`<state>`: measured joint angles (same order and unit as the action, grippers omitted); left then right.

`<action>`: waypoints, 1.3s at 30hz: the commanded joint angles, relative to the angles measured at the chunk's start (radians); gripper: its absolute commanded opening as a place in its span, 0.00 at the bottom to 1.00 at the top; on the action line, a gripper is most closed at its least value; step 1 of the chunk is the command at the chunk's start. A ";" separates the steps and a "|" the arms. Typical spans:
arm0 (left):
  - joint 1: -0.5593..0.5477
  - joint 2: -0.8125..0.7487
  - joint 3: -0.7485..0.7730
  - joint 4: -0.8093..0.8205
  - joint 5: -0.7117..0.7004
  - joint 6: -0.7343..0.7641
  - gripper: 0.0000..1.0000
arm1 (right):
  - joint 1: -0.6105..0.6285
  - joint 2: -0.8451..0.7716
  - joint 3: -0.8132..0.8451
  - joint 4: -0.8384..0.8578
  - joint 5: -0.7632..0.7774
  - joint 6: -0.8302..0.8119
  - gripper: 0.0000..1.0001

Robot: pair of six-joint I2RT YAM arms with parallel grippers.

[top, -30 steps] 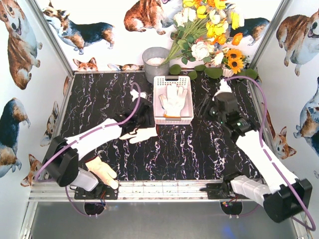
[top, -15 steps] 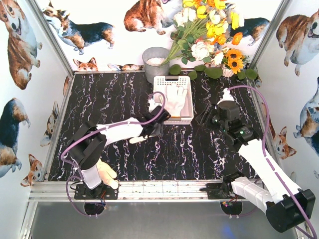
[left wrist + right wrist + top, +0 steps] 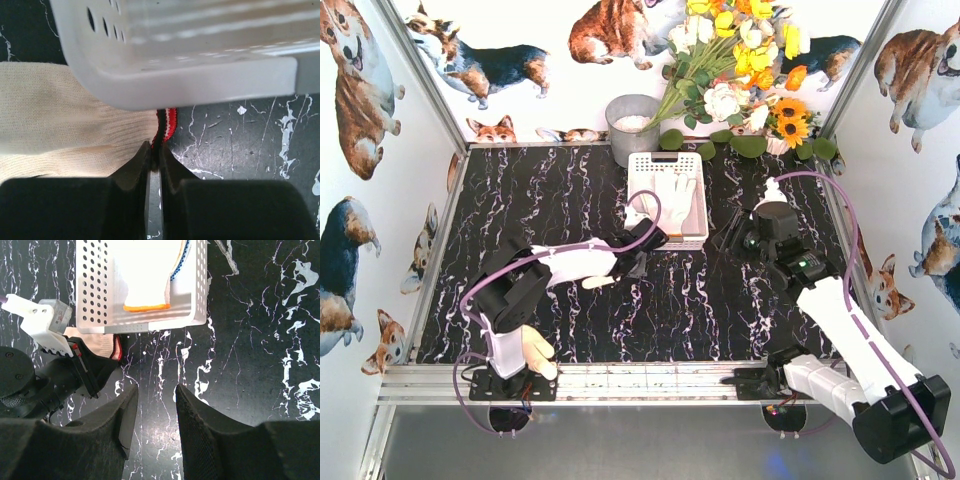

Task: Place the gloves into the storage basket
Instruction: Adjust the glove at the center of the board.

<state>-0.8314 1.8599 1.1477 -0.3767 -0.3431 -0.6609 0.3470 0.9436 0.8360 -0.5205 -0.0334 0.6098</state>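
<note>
Left gripper (image 3: 155,150): clamped on cream glove's (image 3: 60,125) red cuff, under basket (image 3: 200,80) rim.
Right gripper (image 3: 156,395): fingers parted, empty, near basket's right side.
Inside basket: white glove (image 3: 145,275), orange cuff.

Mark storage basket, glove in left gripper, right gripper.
storage basket (image 3: 92,290): right wrist view, perforated side wall.
held glove (image 3: 60,120): left wrist view, cream knit body.
right gripper (image 3: 156,390): right wrist view, midway between fingertips.

Bright, even light; blurred wrist close-up.
</note>
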 commanded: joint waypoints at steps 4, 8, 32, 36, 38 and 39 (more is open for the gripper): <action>-0.096 -0.091 -0.098 0.008 0.072 0.022 0.00 | -0.002 0.006 0.036 0.024 -0.010 -0.002 0.39; -0.244 -0.199 -0.191 0.042 0.193 0.090 0.00 | -0.002 0.017 0.044 0.002 -0.050 -0.013 0.39; -0.312 -0.522 -0.352 0.061 0.200 -0.274 0.31 | 0.182 -0.013 -0.294 0.058 -0.341 0.223 0.48; -0.281 -0.515 -0.431 0.130 0.246 -0.366 0.26 | 0.232 0.059 -0.330 0.150 -0.353 0.257 0.43; -0.269 -0.502 -0.450 0.158 0.270 -0.392 0.25 | 0.242 0.105 -0.336 0.188 -0.358 0.256 0.41; -0.262 -0.498 -0.457 0.171 0.280 -0.404 0.24 | 0.246 0.137 -0.337 0.206 -0.360 0.254 0.40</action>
<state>-1.1114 1.3464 0.7204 -0.2821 -0.1078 -0.9508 0.5751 1.0153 0.4995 -0.4717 -0.3725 0.8307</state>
